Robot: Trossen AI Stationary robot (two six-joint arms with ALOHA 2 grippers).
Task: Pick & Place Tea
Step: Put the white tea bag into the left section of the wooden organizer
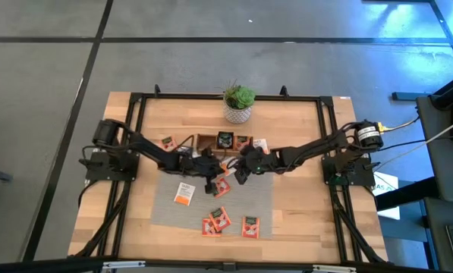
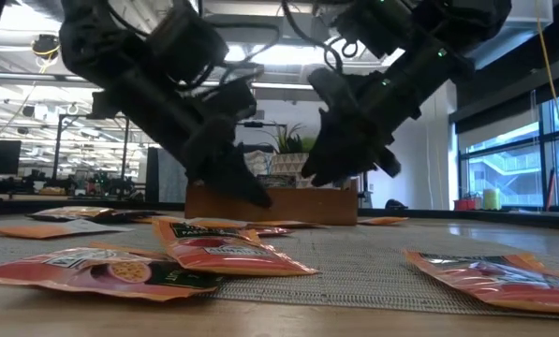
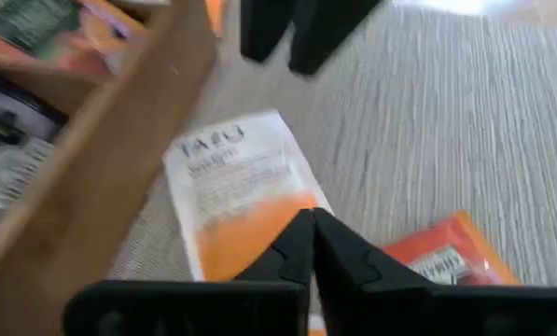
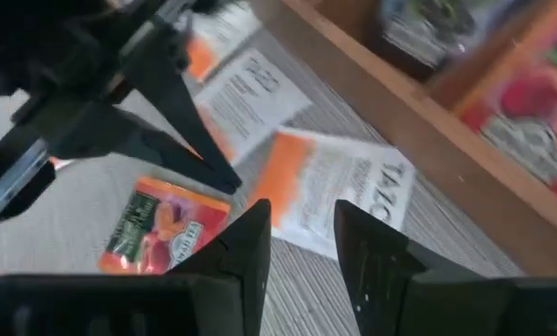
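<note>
Left wrist view: left gripper (image 3: 311,245) fingers pressed together, empty, over a white-orange packet (image 3: 236,187) beside the tray (image 3: 101,177); right gripper (image 4: 301,252) half-open, empty, ready to grasp.

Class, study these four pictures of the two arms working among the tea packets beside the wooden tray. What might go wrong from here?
1. The left gripper and right gripper work close together over one white-and-orange packet; they may collide.
2. The left gripper is shut with nothing visibly between its fingers, so it may only push the packet.
3. That packet lies against the wooden tray; a finger may catch the wall.
</note>
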